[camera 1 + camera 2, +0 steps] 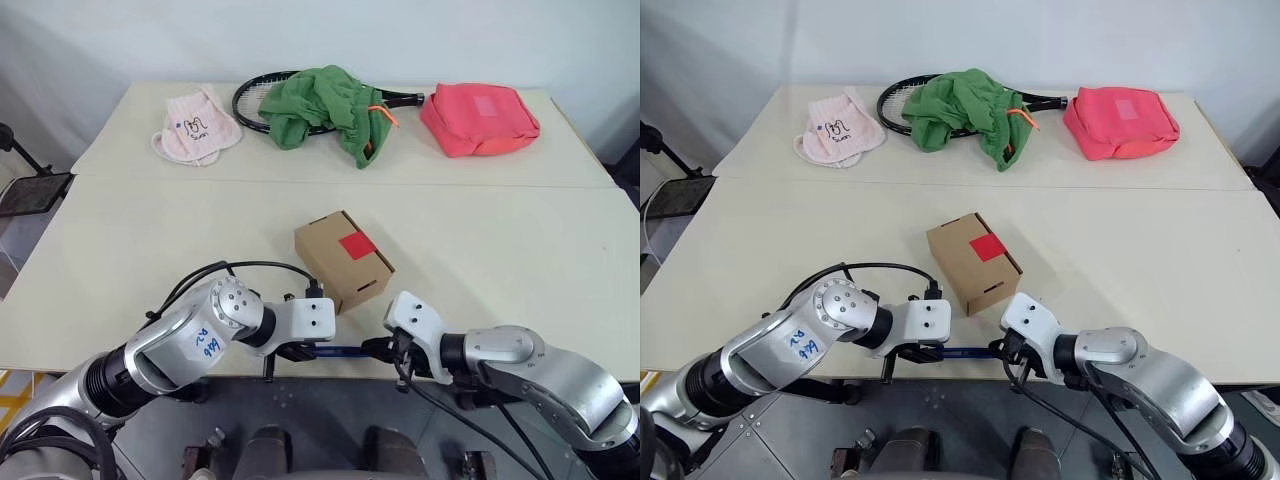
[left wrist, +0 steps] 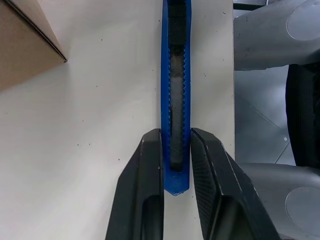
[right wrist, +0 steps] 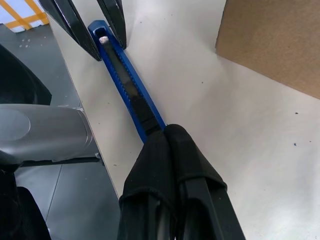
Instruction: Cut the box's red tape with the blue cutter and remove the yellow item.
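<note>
Left wrist view gives me the clearest read: the blue cutter (image 2: 175, 95) lies along the near edge of the table (image 2: 100, 150), its butt end pinched between the left gripper (image 2: 176, 165)'s two black fingers. From the other end, the right gripper (image 3: 167, 137) has its fingers pressed together at the cutter's tip end; I cannot tell whether they actually clamp the blue body or just sit on top of it.

I judge the cutter light, stiff and slick plastic, so I would hold it mid-body across its flat sides, clear of the ribbed slider and the blade end.

The box (image 1: 342, 259) stands just beyond both grippers, near the table's front edge and apart from the cutter, its red tape (image 1: 356, 245) uncut on the closed top. It looks light enough to slide under blade pressure.
</note>
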